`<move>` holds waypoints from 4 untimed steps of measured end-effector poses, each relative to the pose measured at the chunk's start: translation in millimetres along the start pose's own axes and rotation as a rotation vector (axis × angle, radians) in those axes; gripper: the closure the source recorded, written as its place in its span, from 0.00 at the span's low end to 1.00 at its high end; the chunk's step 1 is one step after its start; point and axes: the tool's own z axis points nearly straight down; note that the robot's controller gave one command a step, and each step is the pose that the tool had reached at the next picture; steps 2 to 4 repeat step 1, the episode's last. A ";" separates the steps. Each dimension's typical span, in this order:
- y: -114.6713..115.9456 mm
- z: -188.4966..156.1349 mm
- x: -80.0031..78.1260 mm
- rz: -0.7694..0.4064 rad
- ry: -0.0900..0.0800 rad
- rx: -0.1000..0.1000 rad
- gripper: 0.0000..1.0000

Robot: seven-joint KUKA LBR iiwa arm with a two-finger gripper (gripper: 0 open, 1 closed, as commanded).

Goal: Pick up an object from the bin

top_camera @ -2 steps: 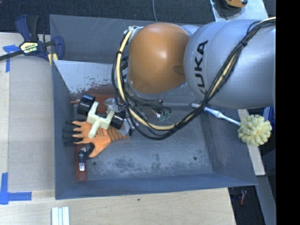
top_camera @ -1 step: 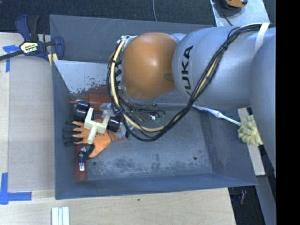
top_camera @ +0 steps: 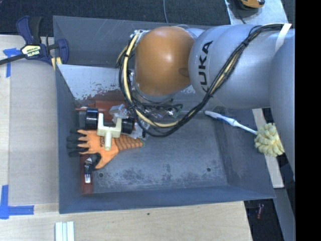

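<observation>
Grey metal bin [top_camera: 165, 185], most things gathered at its left end, to the left of the hand. Farthest from the hand: an orange rubber glove [top_camera: 98, 145] with dark fingertips, lying flat, its fingers pointing away from the hand. Just behind the glove, a short black cylinder [top_camera: 91, 118] on its side. In front of the glove, toward the bin's near wall, a slim reddish-brown stick [top_camera: 88, 181] with a small dark piece at its upper end. Closer in, a cream plastic T-shaped piece [top_camera: 107, 131] lay across the glove's wrist end, just beside the hand on its left. The glove's orange ridged cuff [top_camera: 129, 144] sat just below and left of the hand, pointing right. Hand [top_camera: 131, 121] was low over the left half of the bin, under the arm's orange dome cover [top_camera: 161, 59] and looped cables; open or closed could not be told, and nothing was seen gripped. Well to the right of the hand, a brush with a white handle [top_camera: 229, 120] and a pale yellow tufted head [top_camera: 268, 138] rested against the bin's right wall.
</observation>
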 end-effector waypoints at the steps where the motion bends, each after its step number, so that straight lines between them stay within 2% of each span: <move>1: 20.4 54.1 -19.0 0.071 -0.004 0.002 1.00; 4: 20.4 54.1 -19.0 0.071 -0.004 0.002 1.00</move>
